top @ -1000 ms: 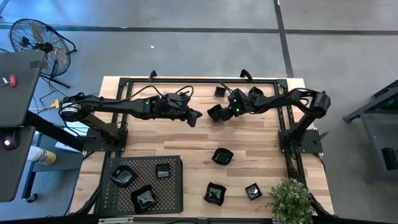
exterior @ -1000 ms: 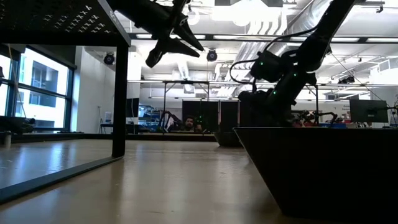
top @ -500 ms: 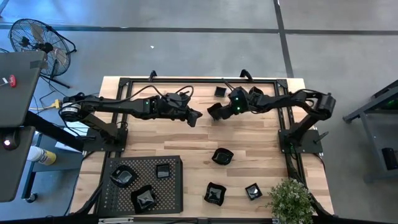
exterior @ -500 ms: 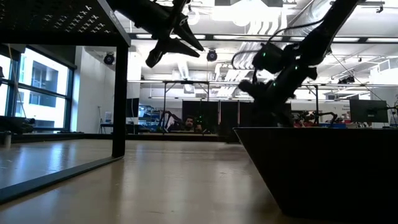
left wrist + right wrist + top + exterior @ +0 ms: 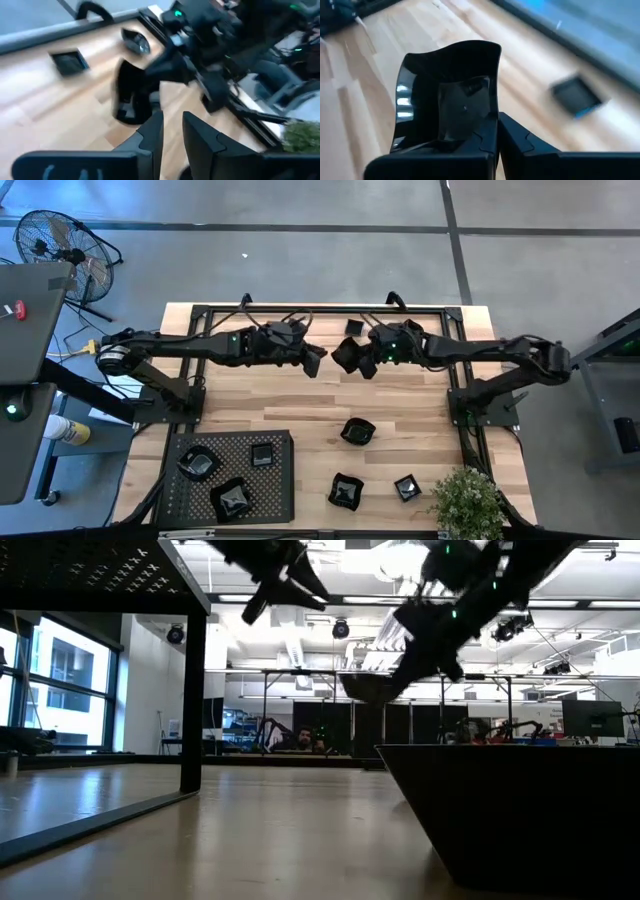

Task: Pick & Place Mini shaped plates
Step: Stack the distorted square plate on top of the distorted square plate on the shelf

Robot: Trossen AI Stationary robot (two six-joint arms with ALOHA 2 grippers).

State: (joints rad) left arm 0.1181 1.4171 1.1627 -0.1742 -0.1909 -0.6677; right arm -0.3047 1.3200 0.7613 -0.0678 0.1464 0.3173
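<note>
Right pincer is clamping a glossy mini plate by its rim, aloft over the surface's far middle. Rigid, slick, probably chippable — that edge grip looks wise. Left pincer is hovering nearby, nearly closed, empty.

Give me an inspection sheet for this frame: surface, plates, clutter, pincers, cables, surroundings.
Surface: wooden table, dark frame around it.
Job's things: three mini plates on the perforated tray; three loose at the front; one small square plate at the back.
Clutter: potted plant at a front corner.
Pincers: right pincer shut on a black plate, raised above the table; left pincer close beside it, slightly open, empty.
Cables: loops along both arms.
Surroundings: floor fan, grey floor.
</note>
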